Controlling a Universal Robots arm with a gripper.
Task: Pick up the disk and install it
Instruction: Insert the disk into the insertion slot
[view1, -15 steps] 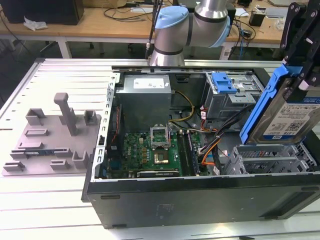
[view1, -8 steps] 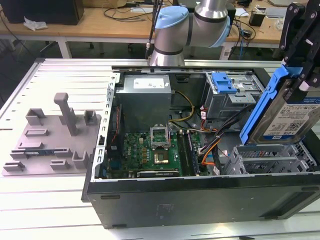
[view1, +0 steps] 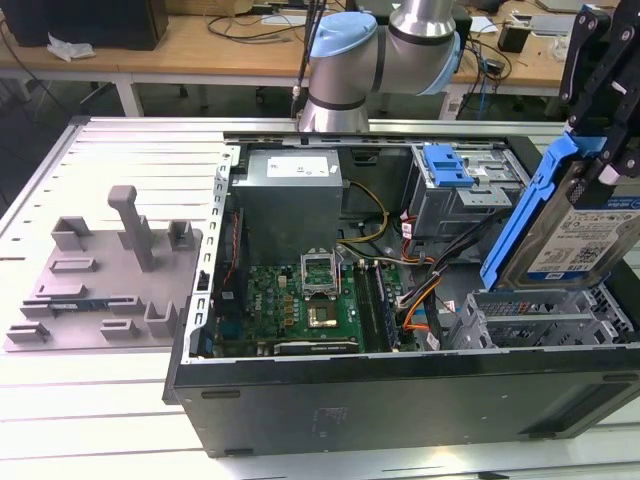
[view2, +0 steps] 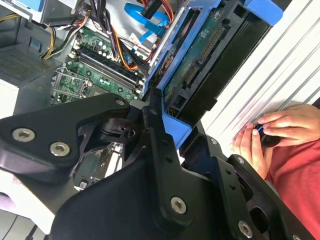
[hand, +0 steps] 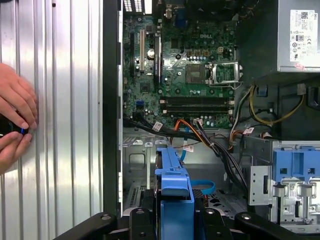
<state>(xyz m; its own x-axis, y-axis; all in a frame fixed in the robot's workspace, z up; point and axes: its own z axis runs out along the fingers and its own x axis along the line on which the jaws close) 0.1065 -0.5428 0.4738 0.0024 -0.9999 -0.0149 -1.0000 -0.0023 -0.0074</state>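
Exterior view: the end effector (view1: 598, 150) was clamped on the upper end of the disk (view1: 575, 225). The disk hung tilted, label side showing, above the drive cage (view1: 540, 318) at the exterior view's right of the open computer case (view1: 400, 400), not yet seated. The motherboard (view1: 300, 300) lay exposed mid-case, with the grey power supply (view1: 290, 195) behind it. A grey fixture (view1: 110, 270) sat on the ribbed surface (view1: 100, 380), right beside the case on the exterior view's left. Second wrist view: black fingers (view2: 155, 125) pressed against the blue rail of the disk (view2: 200, 50), whose green circuit-board side faced the camera. A person's hands (view2: 277, 131) were held together over the surface just beside the case. First wrist view: the disk (hand: 174, 185) was seen edge-on along its blue rail, gripped from both sides by the end effector (hand: 175, 222) and held over the cage bay. The motherboard (hand: 180, 65) lay beyond it, and the hands (hand: 15, 117) were outside the case wall.
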